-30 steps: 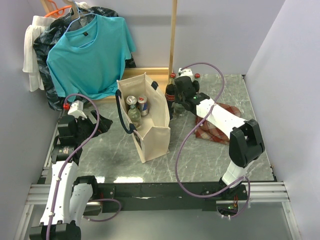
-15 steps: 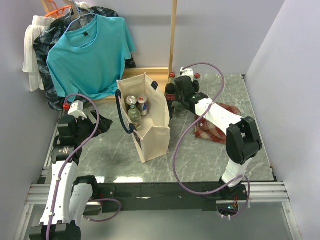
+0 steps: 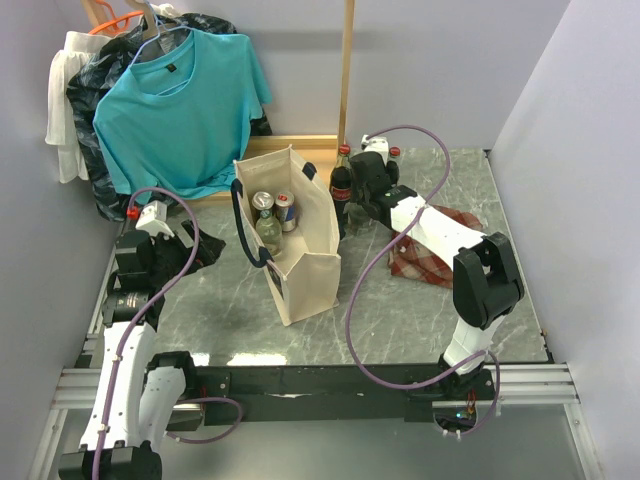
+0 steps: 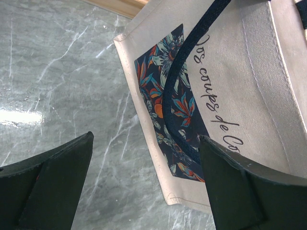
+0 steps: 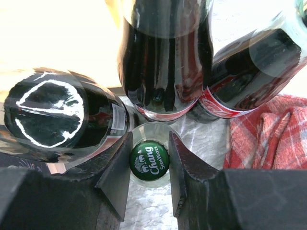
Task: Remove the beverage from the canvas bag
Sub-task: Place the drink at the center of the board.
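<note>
Grip status: my right gripper is pinching the neck of the Chang bottle, jaws narrow, each finger pressing one side just under the green crown cap. That bottle is standing upright outside the bag, near the table's far edge, and crowding against two cola bottles behind it and a dark bottle to its left. The plaid cloth is lying just beside them, toward the right edge.

The bag is sitting left of the table's centre, so it is lying to my right gripper's left, with the cola bottles between us. Its mouth is gaping upward. Inside, two cans and a small bottle are standing on end, long axes vertical. I judge any reach for them has to be coming straight down through the mouth.

My left gripper is hanging wide, holding nothing, facing the bag's printed side wall from the left edge side. It is around mid-height beside the wall. My right is a little lower, but looks the better placed of the two.

Materials:
- Bag: stiff cream canvas, boxy, floral panel, navy loop handles drooping over the wall.
- Bottles: smooth, rounded glass, likely to be slippery.
- Table: polished grey marble pattern, glaring under the light.

My reading is that this drink is out and only needs letting go.
</note>
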### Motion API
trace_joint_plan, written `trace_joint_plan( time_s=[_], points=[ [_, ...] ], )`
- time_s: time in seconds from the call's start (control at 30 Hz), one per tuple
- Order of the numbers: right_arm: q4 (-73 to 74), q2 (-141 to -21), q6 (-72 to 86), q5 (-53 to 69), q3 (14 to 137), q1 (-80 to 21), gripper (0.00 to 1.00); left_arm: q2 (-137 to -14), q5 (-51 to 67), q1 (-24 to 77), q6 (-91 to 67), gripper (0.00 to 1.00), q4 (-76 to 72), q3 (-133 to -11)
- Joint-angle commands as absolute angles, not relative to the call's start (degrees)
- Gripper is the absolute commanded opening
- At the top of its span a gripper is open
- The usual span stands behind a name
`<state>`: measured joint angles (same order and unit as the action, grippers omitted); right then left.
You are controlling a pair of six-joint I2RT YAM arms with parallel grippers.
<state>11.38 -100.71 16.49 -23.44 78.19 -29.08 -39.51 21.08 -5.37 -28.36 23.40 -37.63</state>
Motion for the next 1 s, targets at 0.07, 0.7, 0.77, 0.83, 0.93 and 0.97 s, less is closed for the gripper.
trace_joint_plan(
  time_s=[0.07,0.7,0.77,0.83,0.93,0.97],
  points=[
    [7.6,-98.9,17.7,-25.2,78.6,-28.5,0.24,-39.3,21.2,-5.2,-28.8,0.96,21.6,-38.8],
    [8.4,-95.0,18.4,-25.1,75.8,-28.6,0.50,-39.0,21.8,-5.2,-28.7,0.96,21.4,-38.8],
    [8.8,-94.7,18.4,-25.4,75.7,-28.5,0.50,-39.0,21.8,-5.2,-28.7,0.96,21.4,-38.8],
    [8.9,-94.3,18.5,-25.6,75.3,-28.6,0.52,-38.9,21.7,-5.2,-28.7,0.96,21.4,-38.8],
    [9.0,-92.9,18.6,-25.8,74.6,-28.5,0.53,-38.8,21.6,-5.2,-28.8,0.96,21.5,-38.8],
    [9.4,-92.0,18.5,-26.0,74.7,-28.6,0.53,-38.8,21.5,-5.2,-28.8,0.96,21.4,-38.8]
  ],
)
